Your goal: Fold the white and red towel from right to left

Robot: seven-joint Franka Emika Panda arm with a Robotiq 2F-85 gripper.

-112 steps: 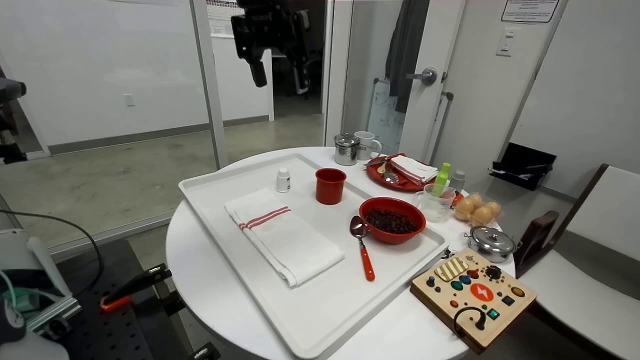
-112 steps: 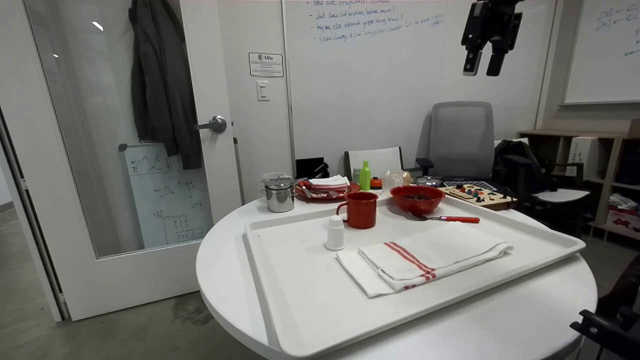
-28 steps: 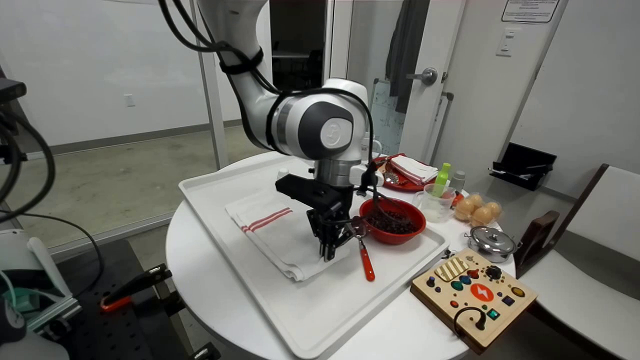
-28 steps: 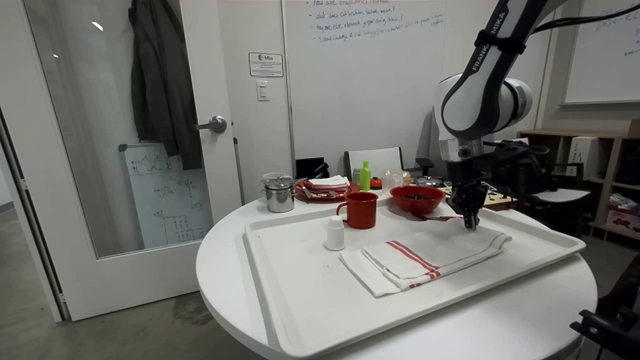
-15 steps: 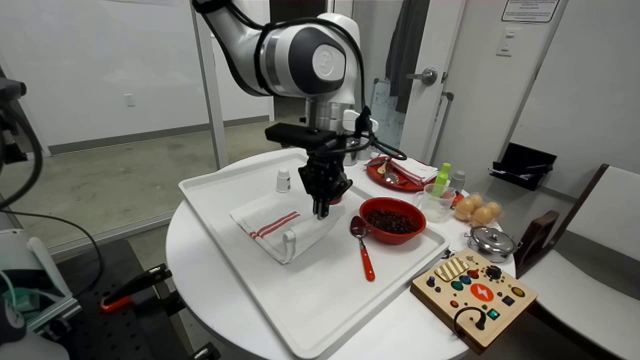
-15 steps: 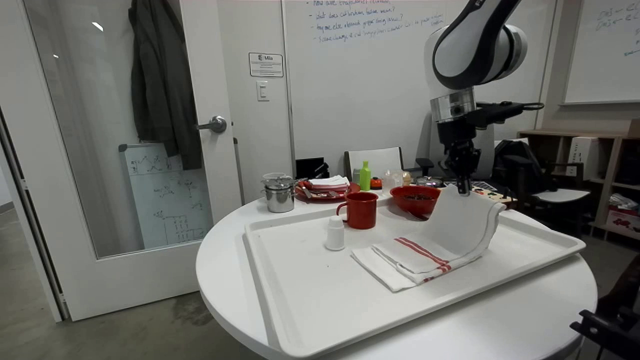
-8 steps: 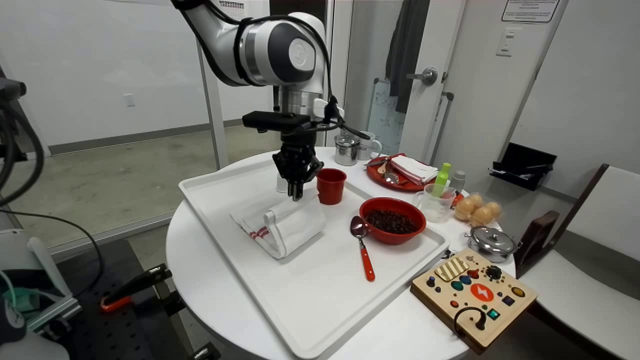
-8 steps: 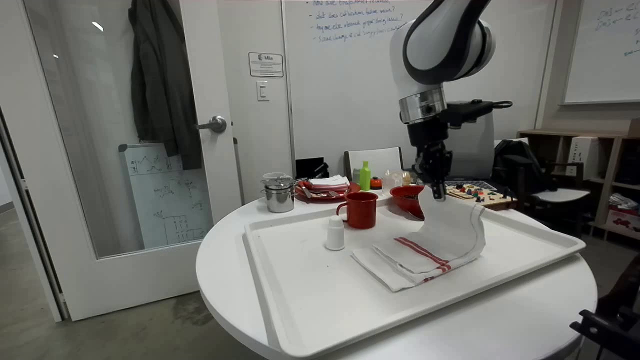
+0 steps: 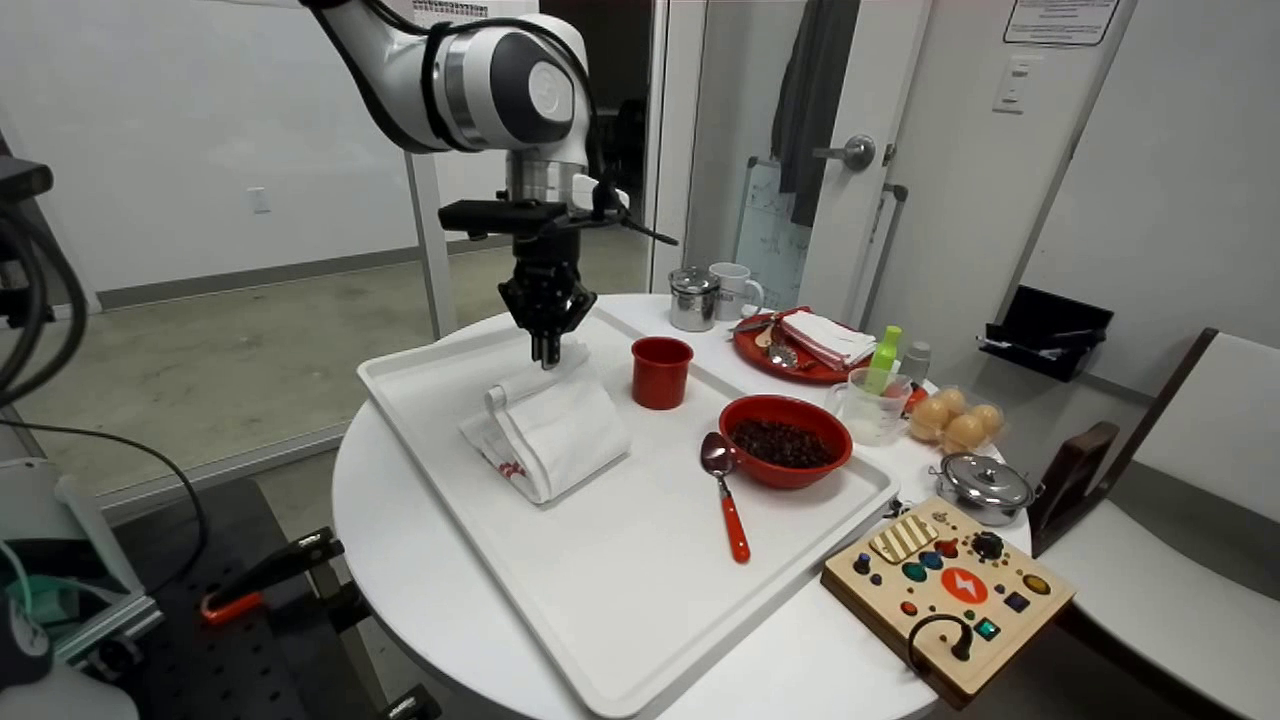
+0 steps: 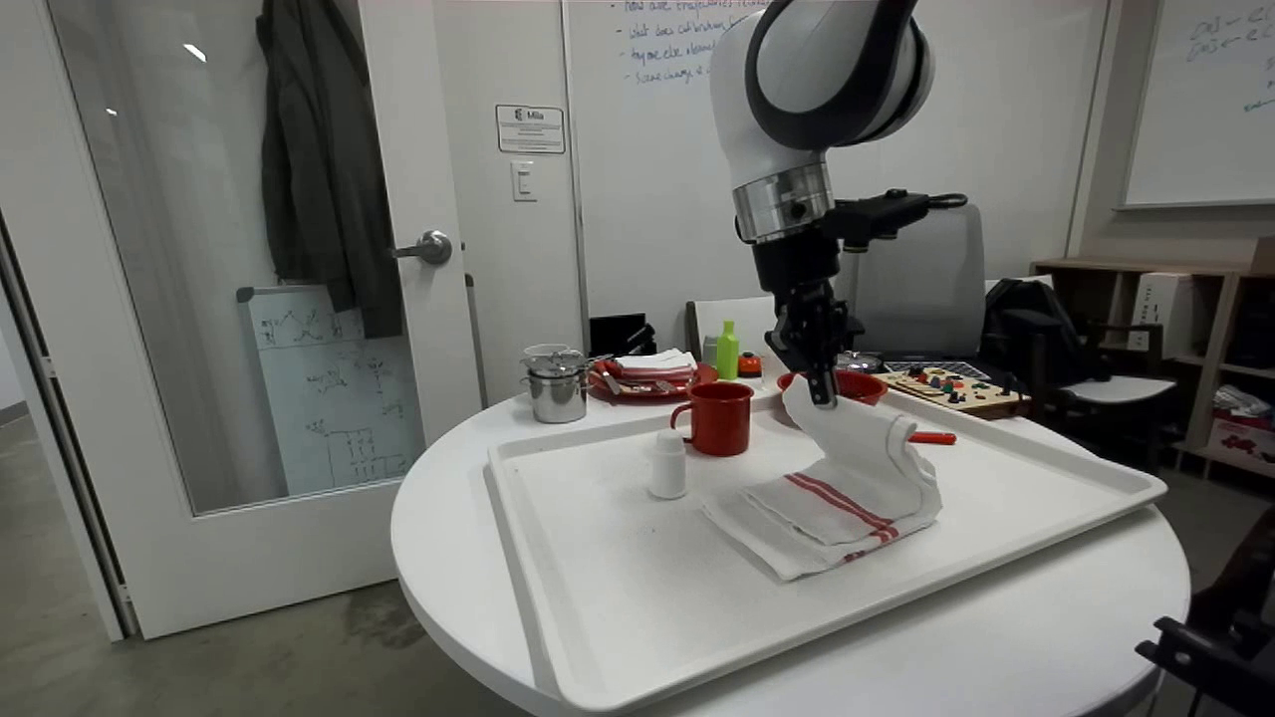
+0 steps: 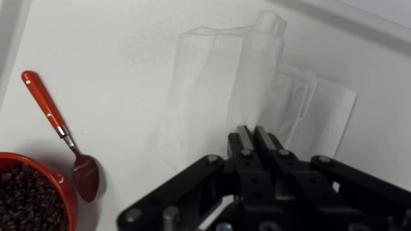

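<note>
The white and red towel (image 9: 575, 435) lies partly on the large white tray, one end lifted and curled back over the rest. My gripper (image 10: 823, 400) is shut on that raised edge, holding it above the tray in both exterior views. Two red stripes of the towel (image 10: 842, 506) show on the flat lower layer in an exterior view. In the wrist view the towel (image 11: 205, 86) is pinched between the fingertips, and its gathered cloth spreads out from them. The part of the edge between the pads is hidden.
On the tray (image 9: 640, 620) stand a red cup (image 9: 661, 375), a red bowl (image 9: 785, 442) of dark beans and a spoon (image 9: 735, 525) with a red handle. A white shaker (image 10: 667, 466) stands close to the towel's striped end. Pots and a red plate sit behind.
My gripper took hold of the towel's plain end, raised it and carried it across towards the striped end. The cloth now curls over, covering most of the stripes in an exterior view.
</note>
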